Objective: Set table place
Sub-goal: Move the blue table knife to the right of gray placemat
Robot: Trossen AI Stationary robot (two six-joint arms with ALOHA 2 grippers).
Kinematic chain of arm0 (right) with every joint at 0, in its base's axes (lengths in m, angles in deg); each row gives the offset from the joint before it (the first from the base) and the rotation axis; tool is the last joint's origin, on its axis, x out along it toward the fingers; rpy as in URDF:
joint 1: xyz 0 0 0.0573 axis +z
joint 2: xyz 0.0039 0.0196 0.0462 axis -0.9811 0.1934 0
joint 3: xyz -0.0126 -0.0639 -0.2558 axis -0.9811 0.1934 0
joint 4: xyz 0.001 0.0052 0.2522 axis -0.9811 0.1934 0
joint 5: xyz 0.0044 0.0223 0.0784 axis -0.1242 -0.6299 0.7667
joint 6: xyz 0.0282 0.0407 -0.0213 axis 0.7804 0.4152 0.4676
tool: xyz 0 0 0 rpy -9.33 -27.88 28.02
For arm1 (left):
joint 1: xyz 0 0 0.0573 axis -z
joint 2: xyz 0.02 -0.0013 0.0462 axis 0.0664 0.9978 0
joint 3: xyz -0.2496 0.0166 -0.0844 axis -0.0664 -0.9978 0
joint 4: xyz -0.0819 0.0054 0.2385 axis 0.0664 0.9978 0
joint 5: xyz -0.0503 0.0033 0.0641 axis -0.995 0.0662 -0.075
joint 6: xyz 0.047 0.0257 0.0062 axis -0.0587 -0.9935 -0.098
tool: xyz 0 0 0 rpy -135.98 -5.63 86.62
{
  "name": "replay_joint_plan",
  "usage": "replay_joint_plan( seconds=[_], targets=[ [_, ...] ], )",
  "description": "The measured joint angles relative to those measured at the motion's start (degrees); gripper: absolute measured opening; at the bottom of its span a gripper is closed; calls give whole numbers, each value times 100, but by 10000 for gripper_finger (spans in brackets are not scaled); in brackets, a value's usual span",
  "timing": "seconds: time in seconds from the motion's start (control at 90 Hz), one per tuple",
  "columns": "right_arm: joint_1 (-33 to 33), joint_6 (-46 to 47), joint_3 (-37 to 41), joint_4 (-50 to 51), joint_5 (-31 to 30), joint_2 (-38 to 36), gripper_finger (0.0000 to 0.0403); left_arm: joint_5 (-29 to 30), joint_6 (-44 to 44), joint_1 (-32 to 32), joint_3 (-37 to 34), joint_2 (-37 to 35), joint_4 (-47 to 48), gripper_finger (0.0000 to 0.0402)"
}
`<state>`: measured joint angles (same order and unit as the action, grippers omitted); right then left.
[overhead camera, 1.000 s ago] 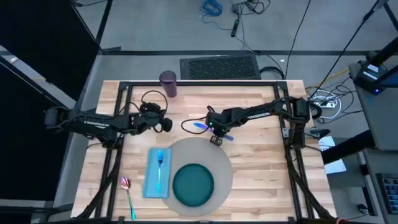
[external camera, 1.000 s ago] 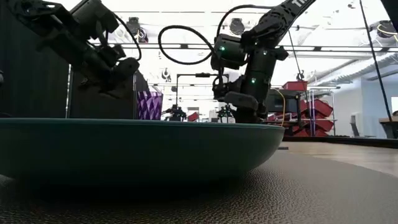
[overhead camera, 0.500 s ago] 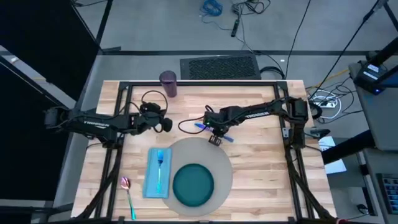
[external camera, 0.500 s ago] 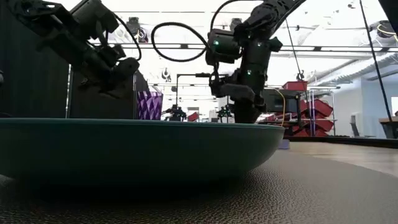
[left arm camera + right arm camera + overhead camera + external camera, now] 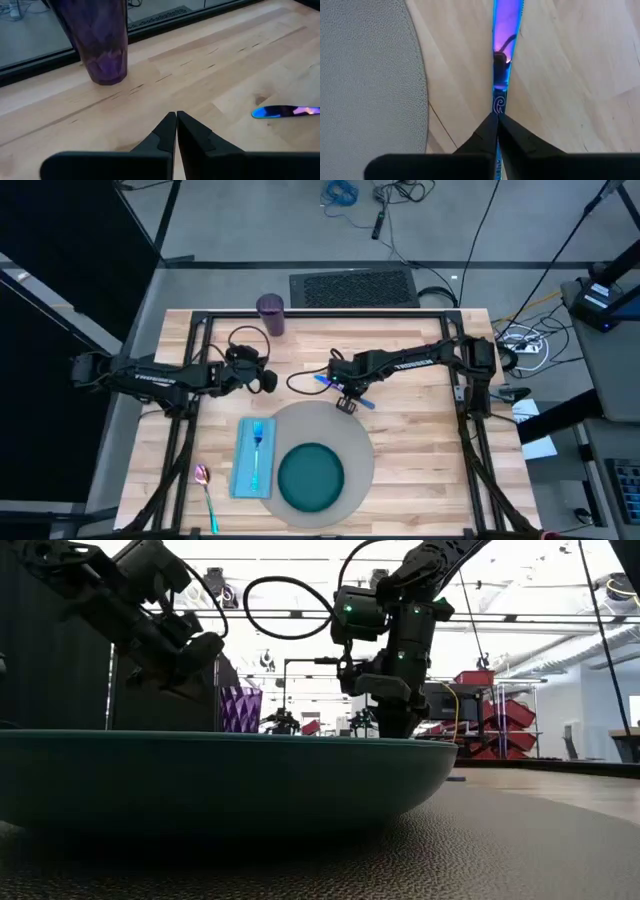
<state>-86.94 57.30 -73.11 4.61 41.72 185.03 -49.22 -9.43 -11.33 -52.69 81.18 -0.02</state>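
High view: the right gripper (image 5: 347, 392) sits low over the wooden table (image 5: 420, 430), just beyond the far rim of the round grey mat (image 5: 350, 435), its fingers closed and empty above the handle of the blue knife (image 5: 504, 50), which lies flat on the wood. The left gripper (image 5: 176, 131) waits with fingers closed and empty, near the purple cup (image 5: 97, 37). A teal plate (image 5: 310, 476) rests on the mat, with a fork (image 5: 257, 442) on the napkin (image 5: 246, 470) and a spoon (image 5: 205, 492) beside it.
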Motion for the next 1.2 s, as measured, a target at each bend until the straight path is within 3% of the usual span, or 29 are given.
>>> replay_joint_plan(
  seconds=[0.522, 1.2],
  targets=[
    [-4, -28, -2, -210, 13, -5, 149, -4, 2, 2, 0, 0, -2, 0],
    [-4, 20, 190, -474, -7, 6, 135, -72, 4, 0, 0, 0, -2, 0]
  ],
)
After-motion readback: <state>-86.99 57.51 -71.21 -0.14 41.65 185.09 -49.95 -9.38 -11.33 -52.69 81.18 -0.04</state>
